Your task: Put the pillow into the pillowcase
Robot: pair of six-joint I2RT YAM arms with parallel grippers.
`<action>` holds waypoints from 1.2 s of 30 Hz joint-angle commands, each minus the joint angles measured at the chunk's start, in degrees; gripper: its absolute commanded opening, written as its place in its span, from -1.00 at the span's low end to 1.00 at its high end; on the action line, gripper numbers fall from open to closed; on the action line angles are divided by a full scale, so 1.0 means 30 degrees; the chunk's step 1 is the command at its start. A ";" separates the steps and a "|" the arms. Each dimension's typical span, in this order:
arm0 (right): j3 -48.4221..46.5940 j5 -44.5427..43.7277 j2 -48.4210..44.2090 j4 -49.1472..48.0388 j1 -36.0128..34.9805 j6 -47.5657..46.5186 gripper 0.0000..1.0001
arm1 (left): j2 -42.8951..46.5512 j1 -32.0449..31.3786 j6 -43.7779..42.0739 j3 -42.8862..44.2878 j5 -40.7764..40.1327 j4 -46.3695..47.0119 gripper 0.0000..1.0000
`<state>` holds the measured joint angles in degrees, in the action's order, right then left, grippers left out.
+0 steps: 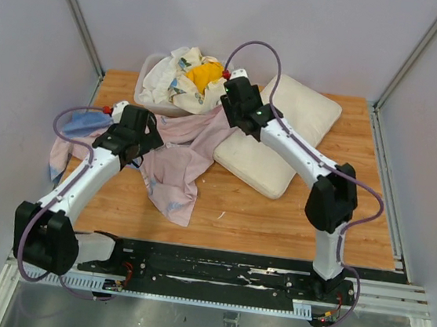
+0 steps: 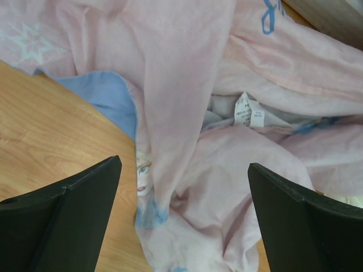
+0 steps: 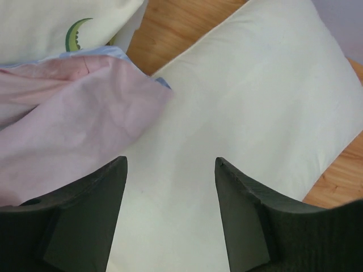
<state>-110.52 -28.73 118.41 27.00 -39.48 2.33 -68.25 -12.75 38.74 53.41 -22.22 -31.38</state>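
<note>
Parted and empty, the right fingers (image 3: 85,215) hang over the pillow (image 1: 307,110), angled toward the bin at the far left; the left fingers (image 2: 68,215), wide open and empty, hover above the crumpled pillowcase (image 1: 175,166) beside it.

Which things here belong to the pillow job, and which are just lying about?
Job in hand: pillow; pillowcase, spread beside it, one edge lapping over the pillow.

Lying about: floral cloths; yellow cloth; pale bin under them, at the far edge.
</note>
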 commanded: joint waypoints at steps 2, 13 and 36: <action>0.3527 0.2347 -0.4935 -0.1496 0.0143 0.2891 0.29 | -0.2575 0.0325 -0.1516 0.1850 -0.0441 0.1145 0.95; 0.8276 0.3839 -0.8340 -0.1930 0.0192 0.4206 0.30 | -0.7672 0.0551 -0.3055 0.4463 -0.0940 0.1241 0.73; 1.0247 0.4275 -0.9591 -0.2668 0.0420 0.4464 0.30 | -0.9789 0.1087 -0.3370 0.6763 -0.2300 -0.0910 -1.00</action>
<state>-81.03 -16.71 90.13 20.36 -39.20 14.22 -102.61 -9.82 28.53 71.13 -26.55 -31.64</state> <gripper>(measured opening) 0.654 0.017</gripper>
